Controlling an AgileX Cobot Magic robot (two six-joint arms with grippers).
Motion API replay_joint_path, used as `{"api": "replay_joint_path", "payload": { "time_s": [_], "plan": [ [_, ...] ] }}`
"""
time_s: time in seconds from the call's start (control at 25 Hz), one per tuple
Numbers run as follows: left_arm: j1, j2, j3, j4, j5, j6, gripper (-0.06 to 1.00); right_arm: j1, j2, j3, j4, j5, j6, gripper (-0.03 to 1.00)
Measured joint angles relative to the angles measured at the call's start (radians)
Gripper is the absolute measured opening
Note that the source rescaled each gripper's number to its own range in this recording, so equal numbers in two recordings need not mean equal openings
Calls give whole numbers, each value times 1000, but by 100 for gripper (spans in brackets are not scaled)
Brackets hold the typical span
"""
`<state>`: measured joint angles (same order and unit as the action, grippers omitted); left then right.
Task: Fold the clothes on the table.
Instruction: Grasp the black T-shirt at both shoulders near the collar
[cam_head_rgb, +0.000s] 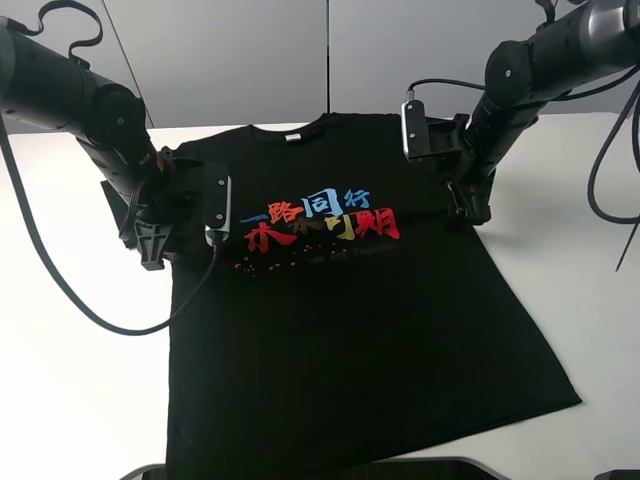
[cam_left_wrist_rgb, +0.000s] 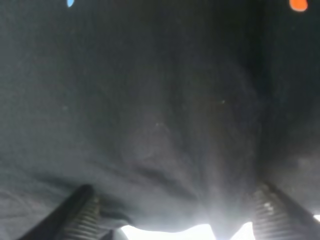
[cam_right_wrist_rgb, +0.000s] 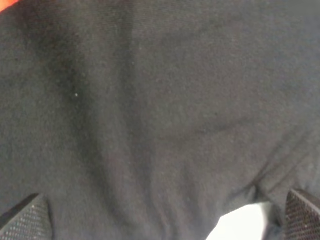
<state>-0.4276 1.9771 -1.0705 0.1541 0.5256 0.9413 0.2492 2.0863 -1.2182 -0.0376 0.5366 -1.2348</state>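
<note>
Saw jaws of left gripper (cam_head_rgb: 152, 250) parted wide, ribbed fingers (cam_left_wrist_rgb: 82, 215) set on either side of a bunched bit of black cloth, nothing pinched. Saw jaws of right gripper (cam_head_rgb: 470, 205) spread wide too, textured pads (cam_right_wrist_rgb: 25, 220) out at the far corners of the right wrist view, cloth between them but not clamped.

Logged T-shirt (cam_head_rgb: 340, 330) flat and face up on white table (cam_head_rgb: 70, 380), collar toward the far edge, hem toward the near edge and skewed a little rightward. Noted red, blue and yellow print (cam_head_rgb: 320, 220) across the chest, and a small white neck label (cam_head_rgb: 292, 137) inside the collar.

Placed left gripper down on the shirt's left side edge, level with the print; placed right gripper down on the right side edge, just beside the print's end. Spotted bare table under the cloth edge between the fingers in both wrist views. Caught flecks of print at the border of each wrist view. Marked grey wall panels (cam_head_rgb: 250, 50) behind the table and a black cable (cam_head_rgb: 60, 290) looping off the left arm over the tabletop.
</note>
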Motion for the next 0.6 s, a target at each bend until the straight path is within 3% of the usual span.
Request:
{"api": "replay_joint_path", "payload": {
  "time_s": [0.16,0.4,0.6],
  "plan": [
    [0,0,0,-2,1,0,73,0,2,0,0,-9,0,100],
    [0,0,0,-22,45,-40,87,0,2,-1,0,-9,-2,100],
    [0,26,-1,-37,51,-48,89,0,2,-1,0,-11,-4,100]
  ]
}}
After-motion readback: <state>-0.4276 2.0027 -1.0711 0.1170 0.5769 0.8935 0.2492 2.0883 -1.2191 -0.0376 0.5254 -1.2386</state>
